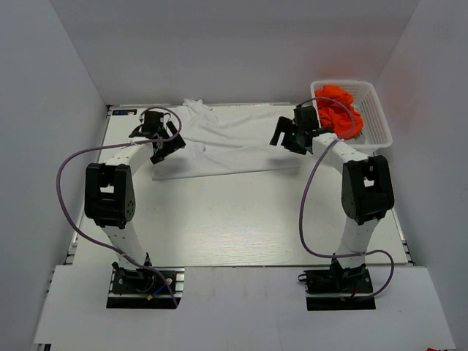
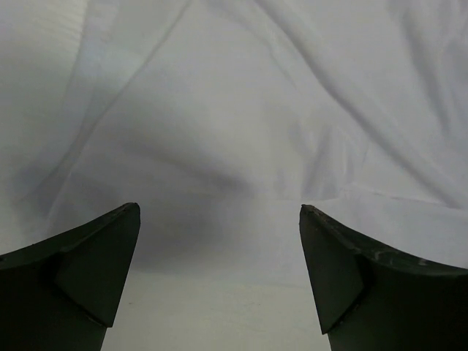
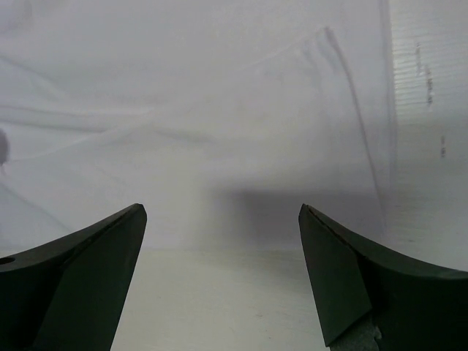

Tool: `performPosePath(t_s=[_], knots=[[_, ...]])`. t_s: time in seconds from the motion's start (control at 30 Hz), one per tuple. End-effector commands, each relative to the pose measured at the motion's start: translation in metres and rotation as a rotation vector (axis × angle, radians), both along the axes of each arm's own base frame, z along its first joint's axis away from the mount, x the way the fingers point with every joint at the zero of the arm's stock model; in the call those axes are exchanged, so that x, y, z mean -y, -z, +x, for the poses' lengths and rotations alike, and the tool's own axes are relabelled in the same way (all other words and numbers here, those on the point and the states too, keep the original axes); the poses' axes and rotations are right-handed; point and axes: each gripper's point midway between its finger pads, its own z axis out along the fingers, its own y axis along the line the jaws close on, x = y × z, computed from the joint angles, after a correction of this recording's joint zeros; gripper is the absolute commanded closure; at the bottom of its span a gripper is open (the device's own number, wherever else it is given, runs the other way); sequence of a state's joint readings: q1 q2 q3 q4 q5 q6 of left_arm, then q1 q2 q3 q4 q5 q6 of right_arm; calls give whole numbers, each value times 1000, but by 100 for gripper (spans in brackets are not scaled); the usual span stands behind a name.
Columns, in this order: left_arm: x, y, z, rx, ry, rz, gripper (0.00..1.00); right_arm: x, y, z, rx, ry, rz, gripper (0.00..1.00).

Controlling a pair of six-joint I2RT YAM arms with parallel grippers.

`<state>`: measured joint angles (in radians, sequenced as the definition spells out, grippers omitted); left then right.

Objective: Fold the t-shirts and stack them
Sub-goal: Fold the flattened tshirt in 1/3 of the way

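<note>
Two arms stand at the near edge of the table (image 1: pixel 234 219), the left arm (image 1: pixel 110 191) and the right arm (image 1: pixel 365 186) both reaching toward the far half; the white t-shirt (image 1: pixel 227 142) lies there, spread wide and creased, with one part bunched up toward the far edge. The left jaws hang over the shirt's left end, the right jaws over its right end, so the cloth stretches between them. In the left wrist view the two dark fingers (image 2: pixel 80 270) stand wide apart with nothing between them; wrinkled white cloth fills the view beyond, and its near edge runs across lower in the view than the fingertips, with bare table below it. In the right wrist view the fingers (image 3: pixel 80 274) are likewise spread and hold nothing; the shirt lies flatter here, a stitched seam slants down on the right, and pale table shows beside and below the cloth. Neither pair of jaws touches the cloth. The orange t-shirts (image 1: pixel 338 110) sit crumpled in a heap inside the white lattice basket (image 1: pixel 376 121) at the far right corner, just behind the right wrist.
</note>
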<state>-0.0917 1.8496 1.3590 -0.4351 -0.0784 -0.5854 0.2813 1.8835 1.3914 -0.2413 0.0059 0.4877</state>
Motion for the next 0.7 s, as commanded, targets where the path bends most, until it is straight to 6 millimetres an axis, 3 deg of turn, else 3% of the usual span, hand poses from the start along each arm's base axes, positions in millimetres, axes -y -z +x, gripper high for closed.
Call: performPosePath(t_s=[0.0, 0.13, 0.23, 0.33, 0.37, 0.4, 0.43, 0.47, 0.5, 0.57, 0.6, 0.63, 0.67], knots=[[22, 1, -1, 63, 60, -96, 0, -16, 14, 0, 15, -58, 16, 9], [20, 35, -12, -28, 27, -95, 0, -20, 35, 2, -2, -55, 5, 9], [17, 47, -18, -70, 18, -83, 0, -23, 48, 1, -26, -57, -2, 9], [14, 62, -37, -124, 2, -77, 0, -21, 66, -14, -82, -44, -10, 9], [13, 74, -52, -162, -14, -83, 0, -13, 70, -18, -98, -9, -33, 9], [13, 73, -57, -164, -29, -93, 0, -7, 78, -31, -135, -2, -44, 9], [14, 76, -67, -190, -37, -106, 0, -6, 74, -38, -136, 5, -42, 9], [13, 87, -88, -240, -54, -109, 0, -3, 77, -44, -144, 14, -56, 9], [12, 88, -95, -246, -64, -114, 0, 5, 81, -63, -169, 21, -65, 9], [12, 88, -127, -291, -82, -134, 0, 8, 84, -79, -194, 27, -68, 9], [14, 85, -136, -299, -85, -147, 0, 14, 90, -104, -220, 24, -81, 9], [12, 78, -151, -289, -92, -153, 0, 15, 88, -111, -213, 16, -92, 9], [12, 75, -161, -287, -99, -158, 0, 22, 100, -129, -245, 24, -115, 9]])
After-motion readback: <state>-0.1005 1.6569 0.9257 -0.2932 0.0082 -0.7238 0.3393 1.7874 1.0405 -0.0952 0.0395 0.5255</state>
